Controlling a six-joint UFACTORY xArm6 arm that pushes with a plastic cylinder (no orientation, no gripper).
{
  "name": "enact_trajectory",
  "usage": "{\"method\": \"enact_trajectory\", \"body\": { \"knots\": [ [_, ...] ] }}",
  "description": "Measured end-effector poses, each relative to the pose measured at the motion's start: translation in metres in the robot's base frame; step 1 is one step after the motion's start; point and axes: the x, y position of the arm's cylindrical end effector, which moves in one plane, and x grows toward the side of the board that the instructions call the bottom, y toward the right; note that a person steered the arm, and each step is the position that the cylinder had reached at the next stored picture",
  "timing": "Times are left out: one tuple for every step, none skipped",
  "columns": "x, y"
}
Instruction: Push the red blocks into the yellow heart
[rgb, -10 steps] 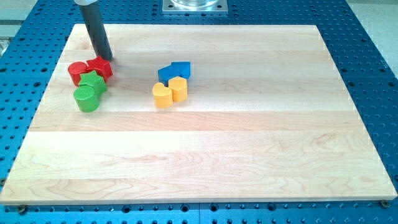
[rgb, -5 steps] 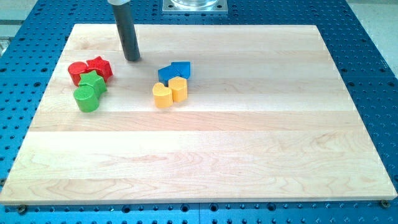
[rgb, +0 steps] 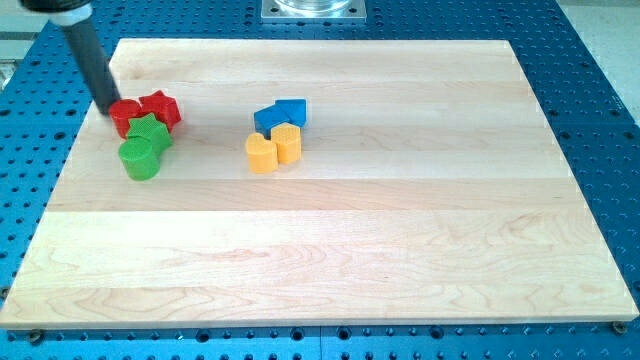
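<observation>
You are looking at a scene with no readable text: no words, labels, brands, numbers or signs are showing on the tabletop (rgb: 330, 250), on any of the coloured blocks, or on the dark rod.

The mount above the rod is cut off by the view's top edge, so its upper part is not visible. The green star (rgb: 148, 130) covers the lower part of the red cylinder (rgb: 125, 116) (partly also the red star (rgb: 161, 108)).
</observation>
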Motion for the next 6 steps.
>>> {"method": "enact_trajectory", "body": {
  "knots": [
    [0.012,0.000],
    [0.023,0.002],
    [0.002,0.041],
    [-0.009,0.063],
    [-0.010,0.083],
    [-0.041,0.093]
  ]
}}
